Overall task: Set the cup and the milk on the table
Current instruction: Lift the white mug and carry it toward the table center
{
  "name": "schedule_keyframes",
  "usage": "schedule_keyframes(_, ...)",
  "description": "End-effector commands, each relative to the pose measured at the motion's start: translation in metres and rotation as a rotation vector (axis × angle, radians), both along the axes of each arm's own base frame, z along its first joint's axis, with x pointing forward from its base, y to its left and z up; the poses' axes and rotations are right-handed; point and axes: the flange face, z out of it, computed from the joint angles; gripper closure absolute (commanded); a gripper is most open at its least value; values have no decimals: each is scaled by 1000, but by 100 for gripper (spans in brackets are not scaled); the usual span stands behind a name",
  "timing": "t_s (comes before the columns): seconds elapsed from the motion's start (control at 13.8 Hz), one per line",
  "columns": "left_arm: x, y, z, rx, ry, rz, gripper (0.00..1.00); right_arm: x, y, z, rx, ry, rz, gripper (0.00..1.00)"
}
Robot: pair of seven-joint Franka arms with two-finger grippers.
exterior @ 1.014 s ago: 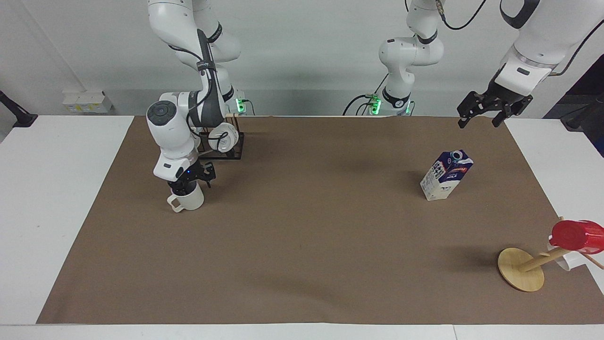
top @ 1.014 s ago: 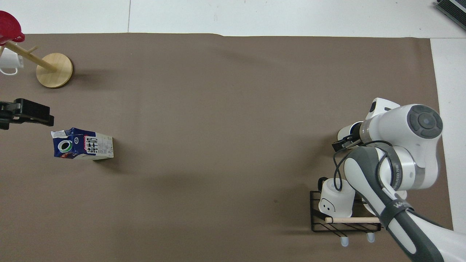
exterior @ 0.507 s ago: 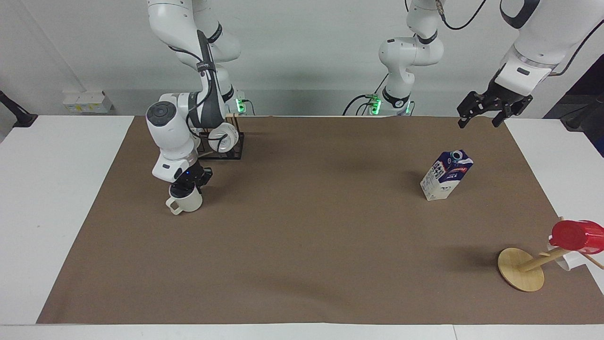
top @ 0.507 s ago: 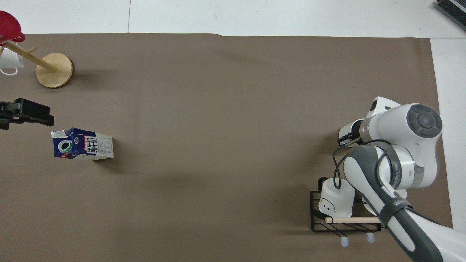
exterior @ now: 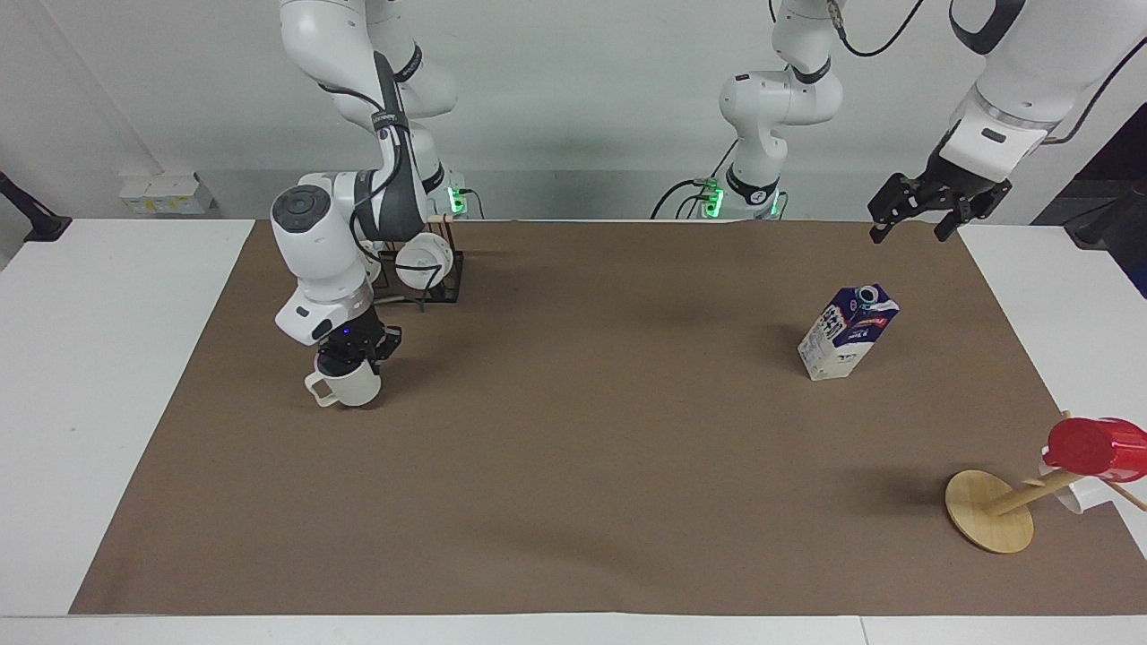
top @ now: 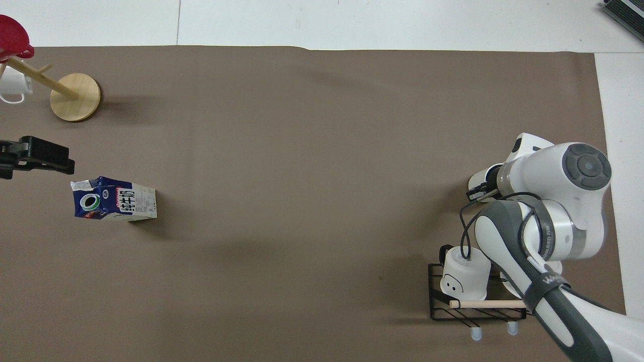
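The cream-white cup (exterior: 346,387) is upright at the brown sheet (exterior: 573,448) of the table (exterior: 107,358), toward the right arm's end, its handle pointing to that end. My right gripper (exterior: 348,356) comes down from above and is shut on the cup's rim. In the overhead view the arm hides most of the cup (top: 482,177). The milk (exterior: 848,333) carton stands upright on the sheet toward the left arm's end; it also shows in the overhead view (top: 113,202). My left gripper (exterior: 912,224) is open and empty, up in the air over the sheet's edge near its base, and waits.
A black wire rack (exterior: 441,285) with white mugs (top: 465,275) stands by the right arm's base. A wooden mug tree (exterior: 989,511) with a red cup (exterior: 1095,446) and a white mug (top: 11,85) stands at the sheet's corner far from the robots, at the left arm's end.
My right gripper has turned and shifted slightly toward the right arm's end with the cup. The milk and the left arm have not moved.
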Motion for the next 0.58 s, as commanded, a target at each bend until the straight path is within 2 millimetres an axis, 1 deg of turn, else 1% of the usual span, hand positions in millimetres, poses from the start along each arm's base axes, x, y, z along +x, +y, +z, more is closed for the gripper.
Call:
schedule_keyframes(0.0, -4, 1, 6, -9, 7, 9, 0, 11, 20, 38, 7, 10, -32, 100)
schedule_keyframes(0.14, -4, 2, 6, -7, 7, 10, 0, 14, 41, 61, 6, 26, -44, 100)
schedule_keyframes(0.29, -4, 2, 6, -7, 7, 9, 0, 15, 65, 74, 4, 26, -7, 100)
schedule_keyframes(0.43, -4, 1, 6, -9, 7, 9, 0, 10, 105, 79, 0, 11, 20, 100)
schedule_keyframes(0.51, -4, 1, 6, -9, 7, 9, 0, 8, 121, 81, 2, 5, 16, 100)
